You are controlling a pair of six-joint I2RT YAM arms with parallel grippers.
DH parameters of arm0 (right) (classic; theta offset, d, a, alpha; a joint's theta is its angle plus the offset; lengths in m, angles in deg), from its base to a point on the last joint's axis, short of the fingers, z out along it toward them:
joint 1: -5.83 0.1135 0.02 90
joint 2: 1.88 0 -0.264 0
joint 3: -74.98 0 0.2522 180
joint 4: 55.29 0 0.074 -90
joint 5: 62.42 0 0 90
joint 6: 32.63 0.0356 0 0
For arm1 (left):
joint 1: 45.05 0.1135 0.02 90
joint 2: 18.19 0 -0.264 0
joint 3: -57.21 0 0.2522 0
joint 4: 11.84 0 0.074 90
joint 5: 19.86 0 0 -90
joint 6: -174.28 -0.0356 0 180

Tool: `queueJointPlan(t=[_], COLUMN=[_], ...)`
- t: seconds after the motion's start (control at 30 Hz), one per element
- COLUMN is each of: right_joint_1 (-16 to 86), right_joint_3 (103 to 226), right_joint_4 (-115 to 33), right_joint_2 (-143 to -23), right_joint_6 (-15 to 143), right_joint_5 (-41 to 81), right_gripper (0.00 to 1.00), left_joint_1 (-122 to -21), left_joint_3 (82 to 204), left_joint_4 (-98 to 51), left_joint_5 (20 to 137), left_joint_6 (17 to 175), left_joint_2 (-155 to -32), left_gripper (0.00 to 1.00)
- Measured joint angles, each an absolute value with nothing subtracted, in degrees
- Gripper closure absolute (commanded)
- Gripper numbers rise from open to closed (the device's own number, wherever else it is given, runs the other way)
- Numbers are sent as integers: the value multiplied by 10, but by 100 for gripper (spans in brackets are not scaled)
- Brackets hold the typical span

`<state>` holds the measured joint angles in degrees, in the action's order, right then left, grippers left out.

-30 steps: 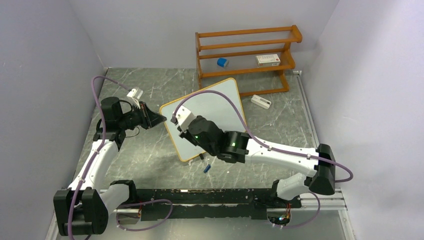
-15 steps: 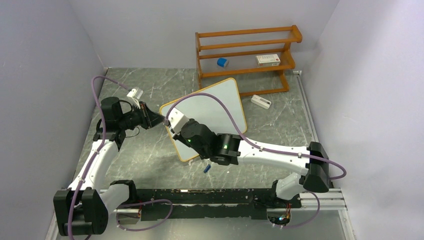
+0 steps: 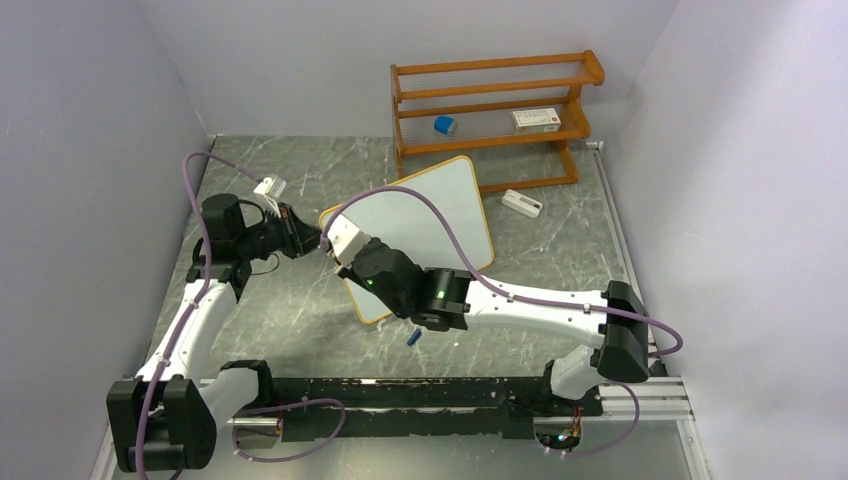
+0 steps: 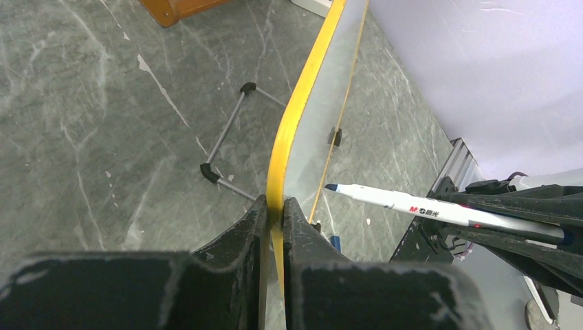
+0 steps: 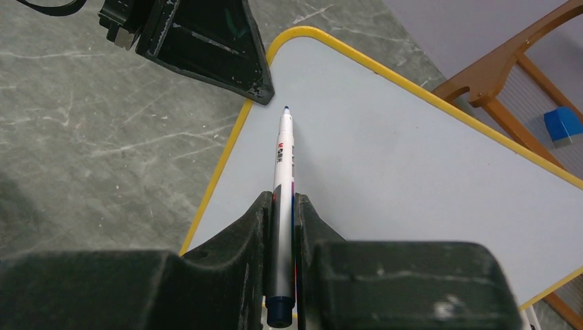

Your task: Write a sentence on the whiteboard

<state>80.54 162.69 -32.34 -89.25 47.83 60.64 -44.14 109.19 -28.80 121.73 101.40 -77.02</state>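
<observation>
The whiteboard (image 3: 440,200) stands tilted mid-table, white with a yellow-orange frame. My left gripper (image 3: 315,238) is shut on its left edge, by the far left corner; in the left wrist view the jaws (image 4: 274,206) pinch the yellow edge (image 4: 302,103). My right gripper (image 5: 282,206) is shut on a white marker (image 5: 282,158), blue tip uncapped and pointing at the board's corner beside the left fingers (image 5: 227,62). The marker (image 4: 426,210) hovers just off the board face (image 5: 412,158). No sentence is in view; the face that shows is blank.
An orange wooden rack (image 3: 495,110) stands at the back with a blue item (image 3: 445,125) and a white box (image 3: 536,120) on its shelf. Another white box (image 3: 521,203) lies right of the board. A blue cap (image 3: 413,337) lies near the front. Wire legs (image 4: 227,144) prop the board.
My right arm has slid left along the board with the marker, toward the corner by the left gripper. The left arm and the board have not moved.
</observation>
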Motion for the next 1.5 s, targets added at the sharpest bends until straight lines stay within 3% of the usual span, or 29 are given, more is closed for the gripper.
queueJointPlan(t=[1.5], right_joint_1=[808], right_joint_3=[1647], right_joint_4=[-326], right_joint_2=[-936], right_joint_6=[473], right_joint_5=[644], right_gripper=[100], left_joint_1=[-450], left_joint_3=[1092], left_joint_4=[-284], left_joint_5=[1206], left_joint_6=[1014], left_joint_2=[-769], left_gripper=[95])
